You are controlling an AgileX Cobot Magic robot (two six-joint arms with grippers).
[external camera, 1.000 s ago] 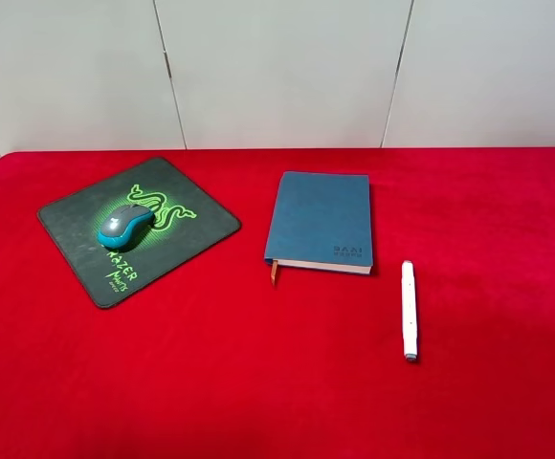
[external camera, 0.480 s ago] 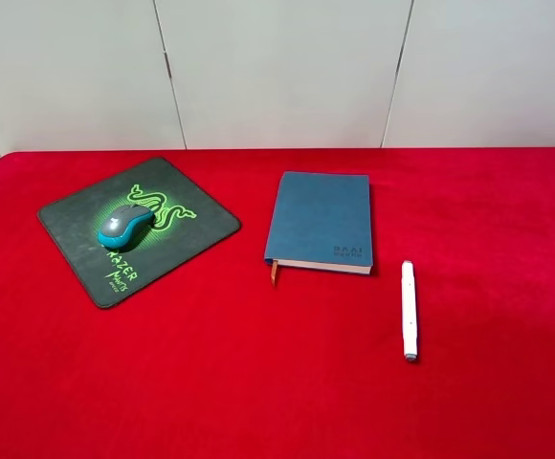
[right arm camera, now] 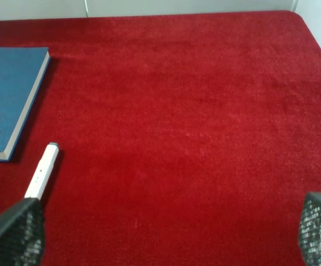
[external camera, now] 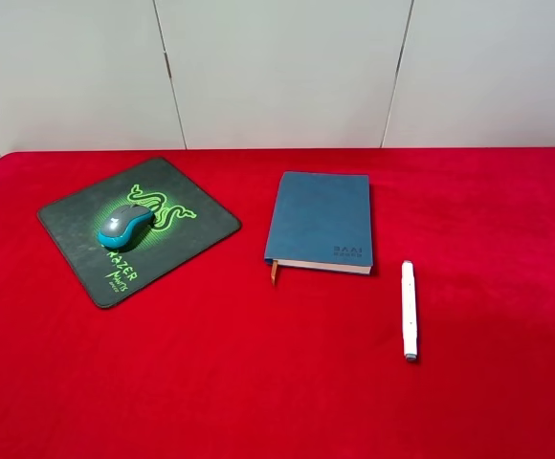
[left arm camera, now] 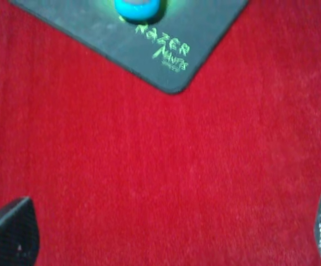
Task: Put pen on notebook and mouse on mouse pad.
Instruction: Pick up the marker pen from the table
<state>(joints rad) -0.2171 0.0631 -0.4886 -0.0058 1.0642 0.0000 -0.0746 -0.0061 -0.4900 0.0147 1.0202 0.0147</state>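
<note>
— Pen (external camera: 409,310)?
— Loose on the red table (external camera: 258,392), near the notebook (external camera: 321,220) but off it, to its right and closer to the front edge. Not yet on the cover.
— Mouse (external camera: 124,224)?
— Sitting on the mouse pad (external camera: 72,225), near the middle (done, by the look of it).
— Right gripper (right arm camera: 166,233)?
— Spread wide, holding nothing. Same for the left gripper (left arm camera: 169,233).
— Risks?
— Slim and round, so liable to roll or squirt out of a pinch closed off-centre. Might also roll off the cover if released tilted. Best gripped mid-shaft, laid flat.
</note>
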